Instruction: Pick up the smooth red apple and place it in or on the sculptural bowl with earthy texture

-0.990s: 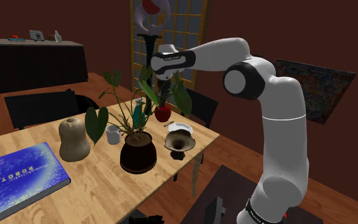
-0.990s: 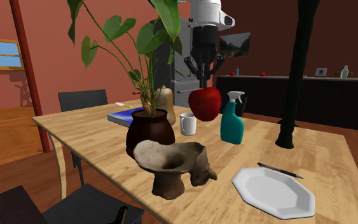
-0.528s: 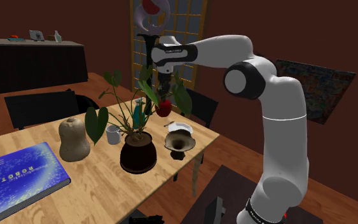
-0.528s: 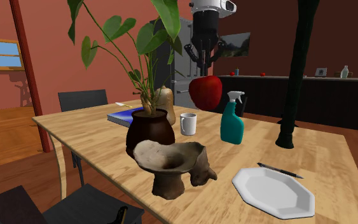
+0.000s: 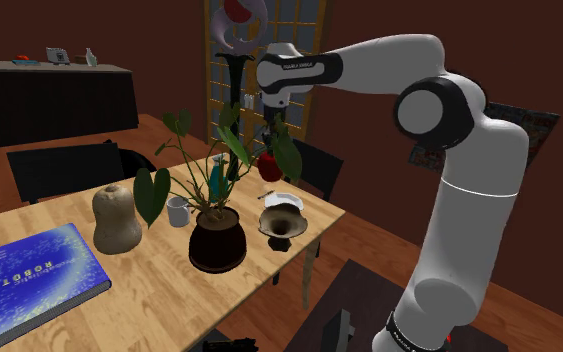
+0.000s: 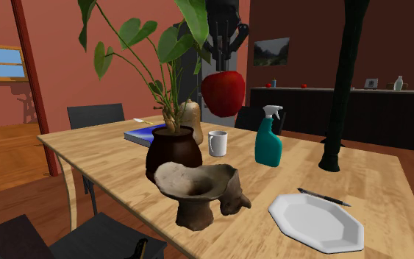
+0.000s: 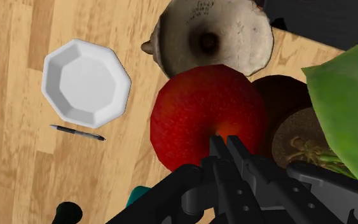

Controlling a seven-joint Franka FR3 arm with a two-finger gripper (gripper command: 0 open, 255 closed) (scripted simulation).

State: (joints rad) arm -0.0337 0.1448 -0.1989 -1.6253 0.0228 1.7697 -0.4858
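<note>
Red and smooth, the apple hung in the air well above the wooden table. It was pinched at its top by the gripper, whose two black fingers were pressed close on it. The relation that mattered was between this apple and the rough brownish bowl. In the wrist view the bowl stood just beyond the apple, on the side away from the gripper, so its hollow was not yet straight under the fruit. In the shoulder view the apple hung above the bowl and a little to the shoulder view's left of it. I judged that the next move would need a short carry toward the bowl and then a descent. The dark plant pot was just beside the bowl and its green leaves reached near the hand, so the path had little room on that side. The white plate lay apart on the other side.
</note>
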